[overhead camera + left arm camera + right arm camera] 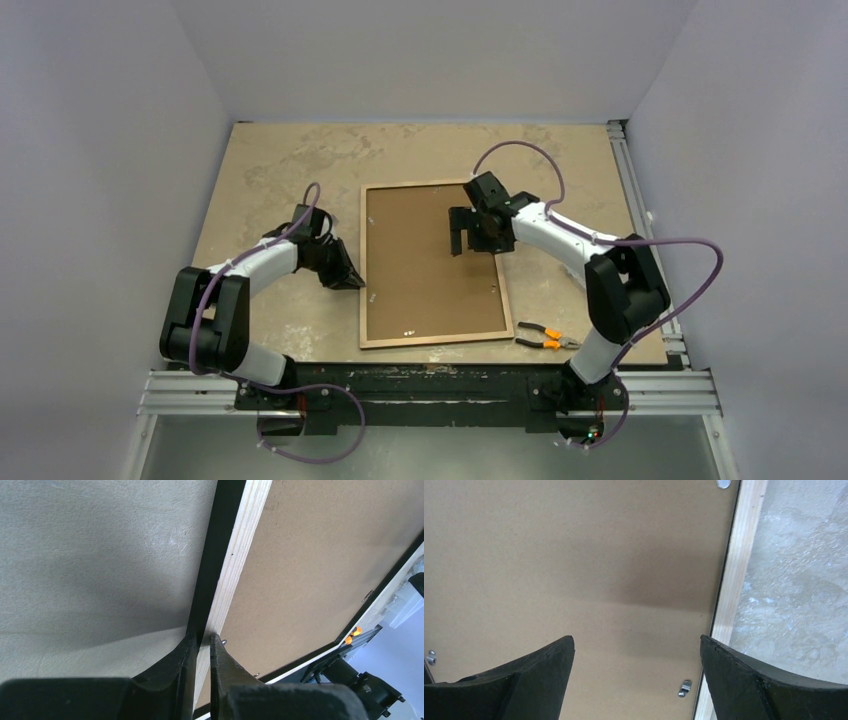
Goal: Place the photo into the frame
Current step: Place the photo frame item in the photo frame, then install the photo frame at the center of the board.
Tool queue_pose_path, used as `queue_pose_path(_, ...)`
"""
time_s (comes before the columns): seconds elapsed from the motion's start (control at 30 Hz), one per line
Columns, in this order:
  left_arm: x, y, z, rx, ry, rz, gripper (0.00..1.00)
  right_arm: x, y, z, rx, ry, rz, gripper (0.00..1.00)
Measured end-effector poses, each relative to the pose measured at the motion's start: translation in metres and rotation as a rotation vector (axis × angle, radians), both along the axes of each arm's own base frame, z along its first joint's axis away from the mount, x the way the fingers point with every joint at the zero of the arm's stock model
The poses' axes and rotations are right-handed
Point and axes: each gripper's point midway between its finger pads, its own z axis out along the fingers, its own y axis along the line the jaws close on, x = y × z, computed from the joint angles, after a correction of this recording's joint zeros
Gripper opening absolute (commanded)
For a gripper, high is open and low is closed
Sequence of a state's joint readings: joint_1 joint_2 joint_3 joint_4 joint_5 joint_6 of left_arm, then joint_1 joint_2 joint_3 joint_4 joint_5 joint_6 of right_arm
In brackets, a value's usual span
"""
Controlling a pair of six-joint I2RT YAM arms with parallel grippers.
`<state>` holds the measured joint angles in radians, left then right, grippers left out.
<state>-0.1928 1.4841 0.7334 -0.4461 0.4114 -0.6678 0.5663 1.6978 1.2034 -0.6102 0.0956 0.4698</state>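
Two arms flank one large rectangular picture frame point(363, 250) point(240, 545) point(736, 580) with thin light-wood rails. It lies back-up at the middle of the mottled beige table point(270, 170) point(90, 555) point(799, 580), with a flat brown backing board point(420, 290) point(310, 570) point(574, 555) filling it.

At about 8 o'clock on the frame, the left gripper point(352, 282) point(202, 637) has its black jaws drawn close together, pinching the left rail's black outer edge. A dark shadow spreads on the table beside that rail.

Over the board, near 1 o'clock from its centre, the right gripper point(462, 235) point(636, 680) hangs with its jaws spread wide and nothing between them. Its shadow falls on the board, and how far it stands above the board is hard to judge.

Small metal tabs point(684, 687) sit along the board's edge by the right rail. At 4 o'clock from the frame, just off its near right corner, lie orange-handled pliers point(545, 338).

The board covers whatever lies beneath it, and the frame's front face and pane are turned down out of sight. The wrist views cut off all but narrow strips of rail.
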Motion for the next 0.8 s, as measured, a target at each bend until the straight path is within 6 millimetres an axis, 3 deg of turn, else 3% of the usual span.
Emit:
queue_pose_path(0.13,0.0,0.0,0.0,0.0,-0.001,0.0,0.21,0.006,-0.014,-0.007,0.071,0.026,-0.045,0.91)
queue_pose_path(0.37,-0.002,0.0,-0.003,0.01,-0.006,-0.01,0.44,0.007,-0.07,-0.024,0.13,0.086,-0.196,0.9)
queue_pose_path(0.6,-0.002,-0.006,0.0,-0.025,-0.022,-0.019,0.49,-0.011,-0.064,-0.038,0.168,0.133,-0.162,0.88)
queue_pose_path(0.8,-0.004,-0.016,0.002,-0.059,-0.036,-0.05,0.5,-0.029,-0.058,-0.036,0.234,0.135,-0.138,0.87)
